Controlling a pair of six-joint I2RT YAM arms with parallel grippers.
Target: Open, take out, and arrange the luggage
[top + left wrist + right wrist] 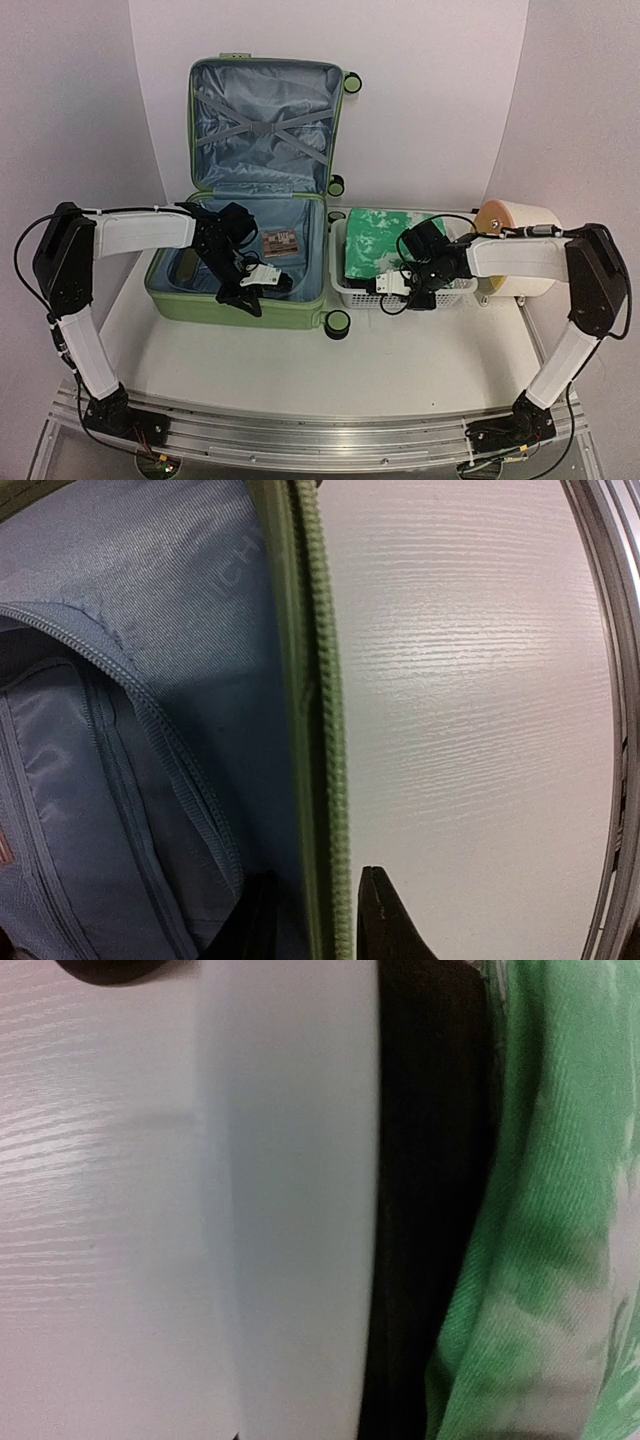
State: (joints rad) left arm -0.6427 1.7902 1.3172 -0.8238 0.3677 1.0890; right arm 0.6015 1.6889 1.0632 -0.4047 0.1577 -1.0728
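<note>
The light-green luggage [240, 310] lies open on the table, its lid [265, 120] upright against the back wall and showing grey-blue lining with crossed straps. My left gripper [255, 283] is at the near front rim. In the left wrist view it [318, 920] straddles the green zipper rim [325, 730], one finger inside on the lining and one outside, closing on it. My right gripper [392, 285] is at the near rim of the white mesh basket [338, 270]. The right wrist view shows that rim [290, 1210] but hardly any of the fingers.
The basket holds a green-and-white cloth [385, 235] over something black [430, 1160]. A cream cylinder with an orange face [520, 225] lies behind the right arm. A small brown item [280, 243] sits in the suitcase base. A black wheel [338, 322] sticks out at its front right corner.
</note>
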